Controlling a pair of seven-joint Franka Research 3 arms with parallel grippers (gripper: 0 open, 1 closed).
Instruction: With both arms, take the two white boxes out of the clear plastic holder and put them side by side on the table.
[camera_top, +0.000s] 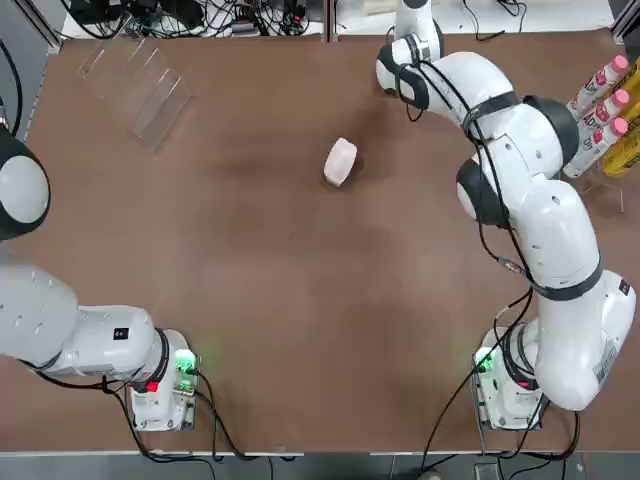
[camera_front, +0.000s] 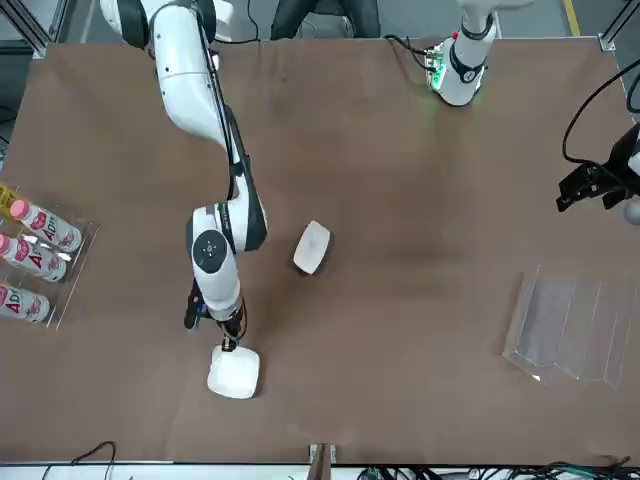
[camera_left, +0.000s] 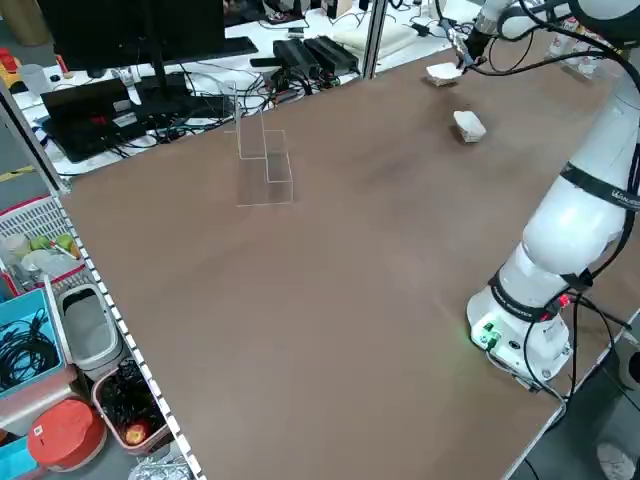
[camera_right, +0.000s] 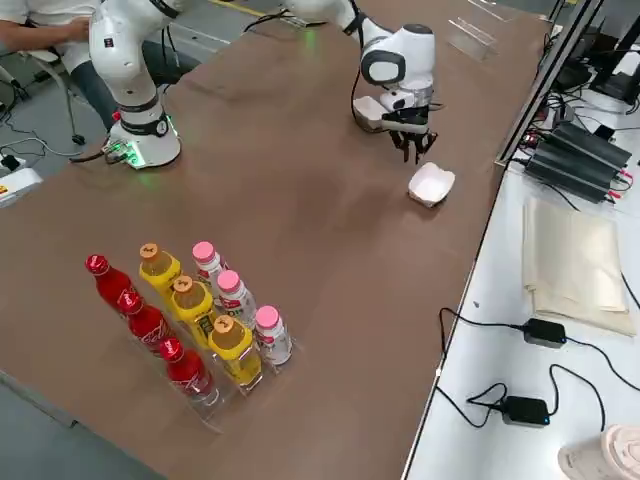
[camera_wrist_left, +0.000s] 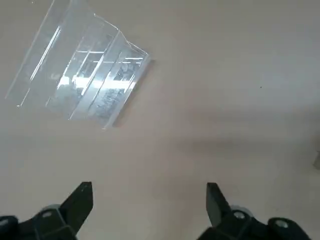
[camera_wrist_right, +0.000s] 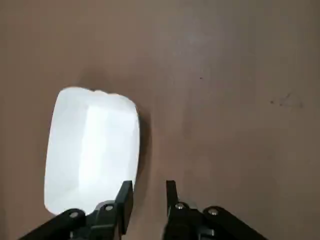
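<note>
One white box (camera_top: 340, 162) lies near the middle of the table (camera_top: 300, 300), also seen in the front view (camera_front: 312, 248). The other white box (camera_front: 234, 372) lies close to the table's far edge. My right gripper (camera_front: 228, 340) hangs just over that box's near side. In the right wrist view its fingers (camera_wrist_right: 126, 194) stand a narrow gap apart with nothing between them, and the box (camera_wrist_right: 92, 150) lies beside them. The clear plastic holder (camera_top: 140, 90) stands at the far left with nothing in it. My left gripper (camera_wrist_left: 148, 200) is open above bare table near the holder (camera_wrist_left: 80, 87).
A clear rack of pink-capped, yellow and red bottles (camera_top: 605, 110) stands at the table's right edge, beside the right arm's elbow. Cables and equipment lie beyond the far edge (camera_top: 200, 15). Bare brown tabletop stretches between the middle box and the arm bases (camera_top: 165, 385).
</note>
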